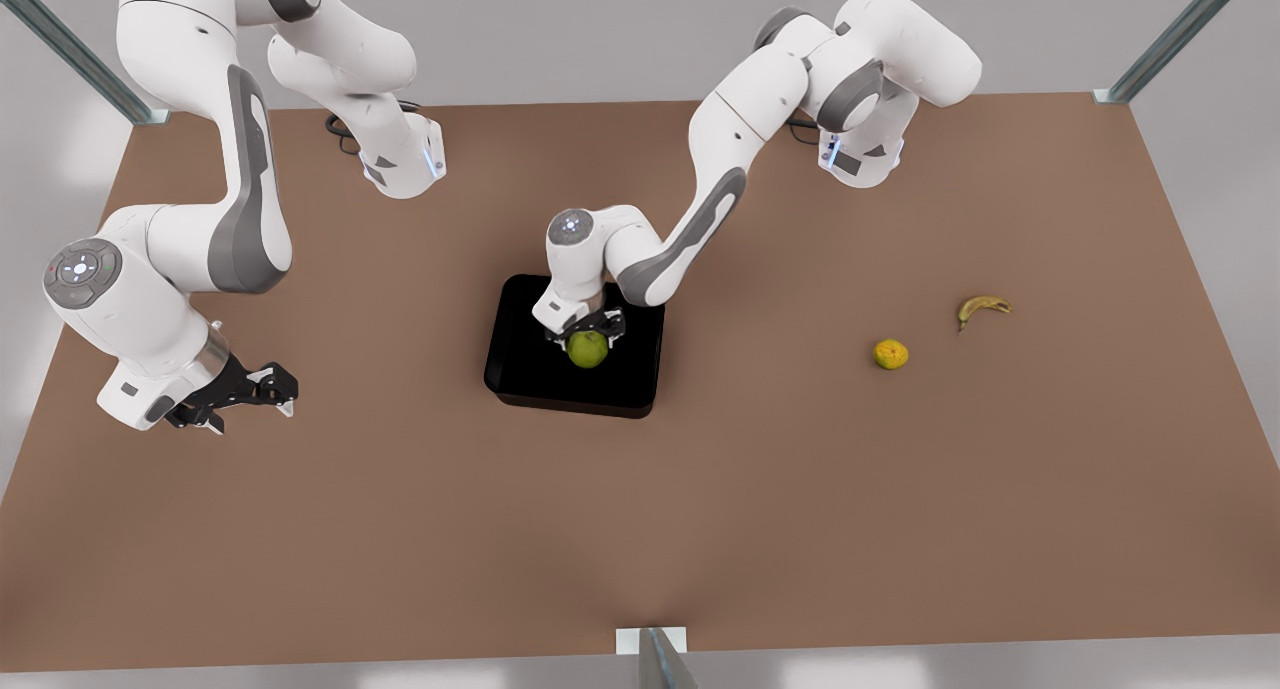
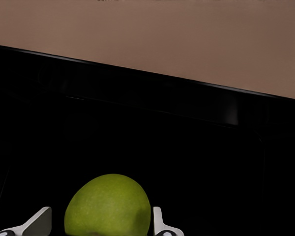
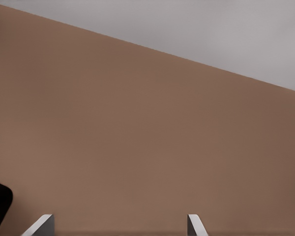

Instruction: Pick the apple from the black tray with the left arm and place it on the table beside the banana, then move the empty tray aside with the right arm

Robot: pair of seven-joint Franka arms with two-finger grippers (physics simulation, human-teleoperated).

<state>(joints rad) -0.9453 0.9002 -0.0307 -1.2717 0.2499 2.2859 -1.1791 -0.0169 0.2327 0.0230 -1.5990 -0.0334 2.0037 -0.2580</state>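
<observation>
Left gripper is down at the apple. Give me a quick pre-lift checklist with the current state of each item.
1. Left gripper straddles the apple: ok, a finger shows on each side in the left wrist view.
2. Fingers firmly shut on the apple: cannot tell; one touches it, the other shows a gap.
3. Apple in the black tray: ok, not lifted yet.
4. Drop spot on the table beside the banana: ok, bare tabletop around it; the bumpy orange fruit lies a little apart.
5. Right gripper out of the way: ok, waiting open at the front view's left, off the tray.
</observation>
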